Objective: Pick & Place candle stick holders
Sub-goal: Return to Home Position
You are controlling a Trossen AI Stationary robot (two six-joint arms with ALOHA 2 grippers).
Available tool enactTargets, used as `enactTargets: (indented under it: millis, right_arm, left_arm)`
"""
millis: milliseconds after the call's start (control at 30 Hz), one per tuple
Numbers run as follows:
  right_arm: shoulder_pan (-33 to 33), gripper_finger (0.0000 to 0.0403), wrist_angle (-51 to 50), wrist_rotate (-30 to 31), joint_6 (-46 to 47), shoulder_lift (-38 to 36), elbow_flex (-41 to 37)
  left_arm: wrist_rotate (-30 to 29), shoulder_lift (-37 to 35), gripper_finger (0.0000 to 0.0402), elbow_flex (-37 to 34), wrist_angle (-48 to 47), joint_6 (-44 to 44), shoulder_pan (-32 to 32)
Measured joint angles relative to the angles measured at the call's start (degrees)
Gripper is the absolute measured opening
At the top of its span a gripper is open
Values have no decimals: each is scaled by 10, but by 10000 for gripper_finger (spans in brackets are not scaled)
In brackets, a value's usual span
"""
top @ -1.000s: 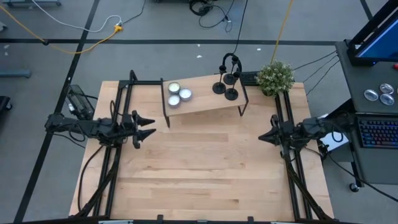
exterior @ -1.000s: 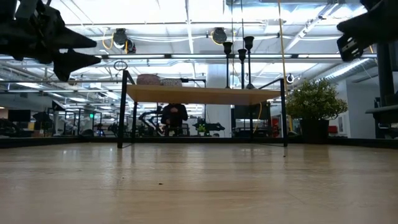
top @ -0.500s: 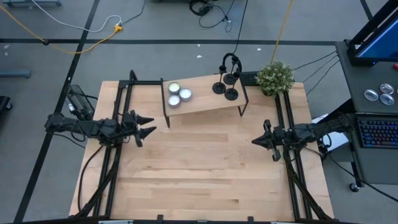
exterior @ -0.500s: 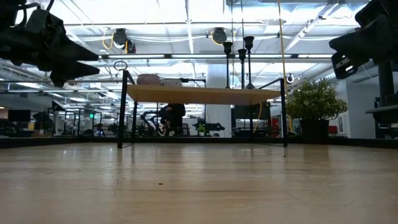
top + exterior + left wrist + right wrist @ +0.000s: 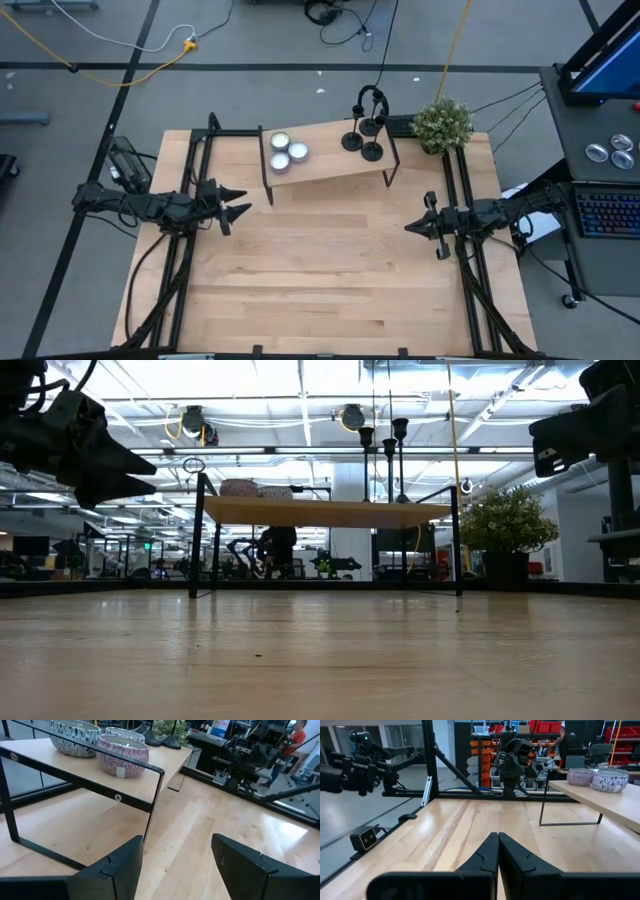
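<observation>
on shelf [image 5: 330,165]: three candle stick holders [image 5: 362,140]; left jaws apart, right jaws together.

The worktop [image 5: 320,270] lies open across its near and middle stretch. At its far edge the shelf [image 5: 335,162] stands in my way, candle stick holders [image 5: 352,143] and tins [image 5: 280,160] crowding its top.

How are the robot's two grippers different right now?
The left gripper has its jaws apart; the right gripper has its jaws pressed shut. The left gripper sits nearer the shelf than the right gripper does. Both are empty and hover over the table, pointing toward each other.
</observation>
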Motion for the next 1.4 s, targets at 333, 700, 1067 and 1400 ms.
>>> enactTargets:
  millis: [333,700,1067,1400]
  right_arm:
    - [0,0,46,1,4,3,-4]
    - [0,0,56,1,4,3,-5]
    - [0,0,59,0,4,3,-4]
    - [0,0,59,0,4,3,-3]
  left_arm:
    - [0,0,244,0,-1,15,0]
    - [1,0,244,0,0,16,0]
    - [2,0,244,0,0,15,0]
    - [2,0,244,0,0,15,0]
